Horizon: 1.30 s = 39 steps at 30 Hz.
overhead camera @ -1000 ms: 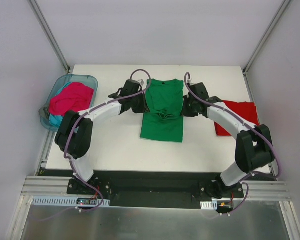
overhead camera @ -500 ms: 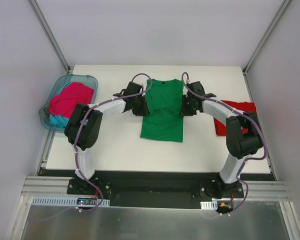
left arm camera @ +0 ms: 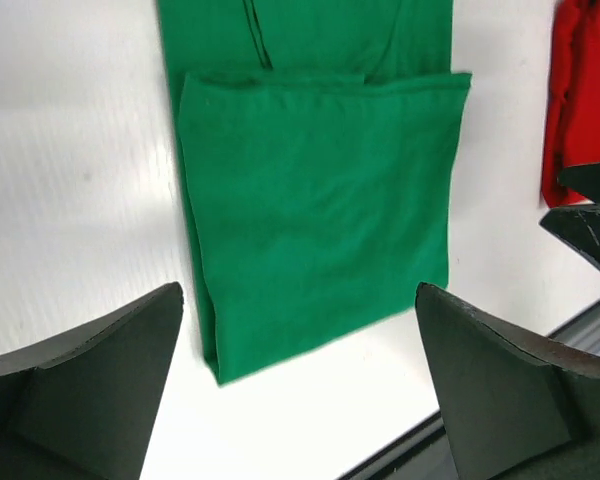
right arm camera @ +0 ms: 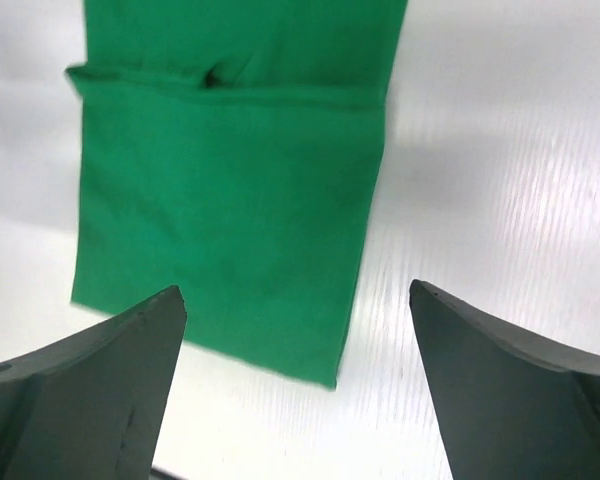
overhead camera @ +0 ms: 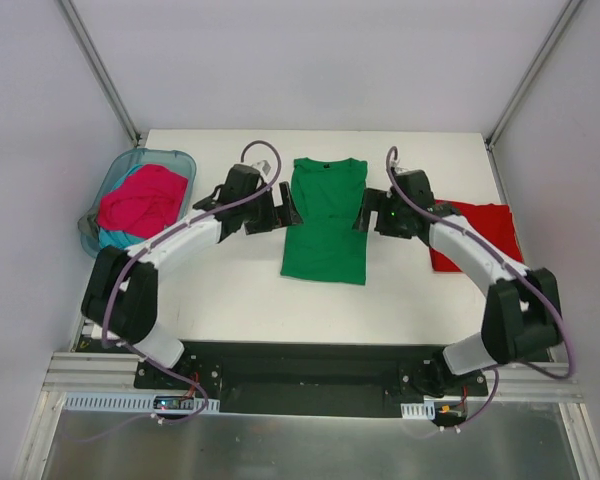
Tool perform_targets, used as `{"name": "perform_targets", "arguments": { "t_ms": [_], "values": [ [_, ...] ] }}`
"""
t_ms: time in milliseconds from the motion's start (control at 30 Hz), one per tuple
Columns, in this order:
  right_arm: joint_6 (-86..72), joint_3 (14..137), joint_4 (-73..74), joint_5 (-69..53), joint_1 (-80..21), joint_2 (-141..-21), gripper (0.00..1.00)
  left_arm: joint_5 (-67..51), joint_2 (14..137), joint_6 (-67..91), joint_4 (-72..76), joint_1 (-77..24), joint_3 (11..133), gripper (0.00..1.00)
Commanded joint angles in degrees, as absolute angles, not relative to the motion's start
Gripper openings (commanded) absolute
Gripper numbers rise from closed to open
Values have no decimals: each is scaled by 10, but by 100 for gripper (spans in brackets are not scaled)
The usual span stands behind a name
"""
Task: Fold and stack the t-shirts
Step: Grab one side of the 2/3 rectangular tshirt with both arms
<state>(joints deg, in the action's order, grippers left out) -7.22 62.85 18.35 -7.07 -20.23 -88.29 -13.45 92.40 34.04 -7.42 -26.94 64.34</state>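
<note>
The green t-shirt [overhead camera: 325, 222] is laid flat near the middle of the white worktop [overhead camera: 230, 290]. It is folded into a long narrow strip with its round neck at the far end. In both wrist views a cross fold is seen, with the near part lying as a doubled panel. Just beside its left edge the left end effector [overhead camera: 278, 214] is held with its fingers spread wide and nothing between them. Just beside its right edge the right end effector [overhead camera: 367, 213] is likewise spread and grips nothing. Neither is seen touching the cloth. To the right of the green t-shirt, well apart from it, a red t-shirt [overhead camera: 485, 222] lies folded on the worktop, partly hidden by the right arm. Far to the left of the green t-shirt a translucent blue basket [overhead camera: 166, 156] is set at the worktop's edge. A pink t-shirt [overhead camera: 140, 195] is heaped in it over a teal one [overhead camera: 111, 240].
</note>
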Motion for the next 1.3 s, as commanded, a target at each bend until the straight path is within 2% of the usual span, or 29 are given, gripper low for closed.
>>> {"name": "perform_targets", "arguments": {
  "t_ms": [0, 167, 367, 600, 667, 833, 1000, 1267],
  "values": [
    [-98, 518, 154, -132, -213, -776, 96, -161, 846, 358, -64, -272, 543, 99],
    [-117, 397, 110, -150, -222, -699, 96, -195, 809, 375, -30, -275, 456, 99],
    [-166, 310, 43, -165, -224, -673, 96, -207, 828, 401, 22, -283, 405, 98],
    [-213, 293, 25, -152, -224, -698, 96, -197, 874, 420, 33, -307, 406, 80],
    [-217, 289, 22, -149, -223, -701, 96, -184, 881, 420, 33, -316, 408, 72],
    [-226, 285, 13, -149, -224, -708, 96, -174, 899, 426, 30, -321, 406, 39],
    [-227, 280, 4, -160, -224, -721, 98, -163, 918, 429, 25, -321, 414, 33],
    [-225, 281, 3, -161, -226, -732, 98, -154, 928, 428, 18, -320, 423, 32]
  ]
}}
